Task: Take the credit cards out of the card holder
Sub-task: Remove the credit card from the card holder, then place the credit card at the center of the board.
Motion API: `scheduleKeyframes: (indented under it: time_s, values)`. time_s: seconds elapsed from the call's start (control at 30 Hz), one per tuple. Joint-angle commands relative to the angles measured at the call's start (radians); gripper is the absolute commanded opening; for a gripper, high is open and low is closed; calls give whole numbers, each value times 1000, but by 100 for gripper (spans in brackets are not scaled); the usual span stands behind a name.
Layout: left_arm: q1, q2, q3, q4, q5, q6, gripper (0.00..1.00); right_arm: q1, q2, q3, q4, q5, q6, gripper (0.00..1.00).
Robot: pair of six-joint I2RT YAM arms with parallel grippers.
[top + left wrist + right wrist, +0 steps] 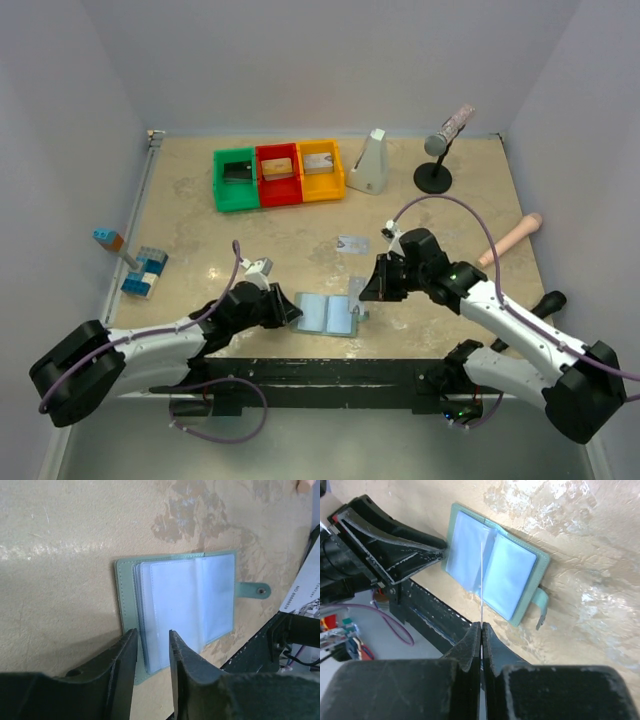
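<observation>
right gripper [481,626]: closed tight on a thin card [481,575], seen edge-on and rising from the fingertips at frame centre.
left gripper [151,632]: jaws apart at the left edge of the holder [177,612]; we cannot tell whether they touch it.
holder place: open and flat on the surface [200,230], low centre of the top view, between both grippers, pockets up, snap tab to the right.
step: the card looks clear of the pockets. We judge it should be carried off level under a firm pinch, then laid flat.
second card [353,243]: flat on the surface, just above the holder; a fair spot to set down beside.
in the way: the left arm sits close by the holder. The bins [279,197], bricks [145,272] and stand [433,178] are well apart.
</observation>
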State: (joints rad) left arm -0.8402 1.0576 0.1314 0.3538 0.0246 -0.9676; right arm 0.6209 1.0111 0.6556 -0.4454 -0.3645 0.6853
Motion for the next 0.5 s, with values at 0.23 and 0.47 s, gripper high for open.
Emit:
scheduleKeyframes:
  time_s: [0.23, 0.47]
  values:
    - [10, -246, 152, -245, -112, 59, 59, -1, -92, 226, -277, 59, -251, 0]
    - [19, -321, -42, 302, 102, 89, 59, -3, -106, 225, -243, -238, -363, 0]
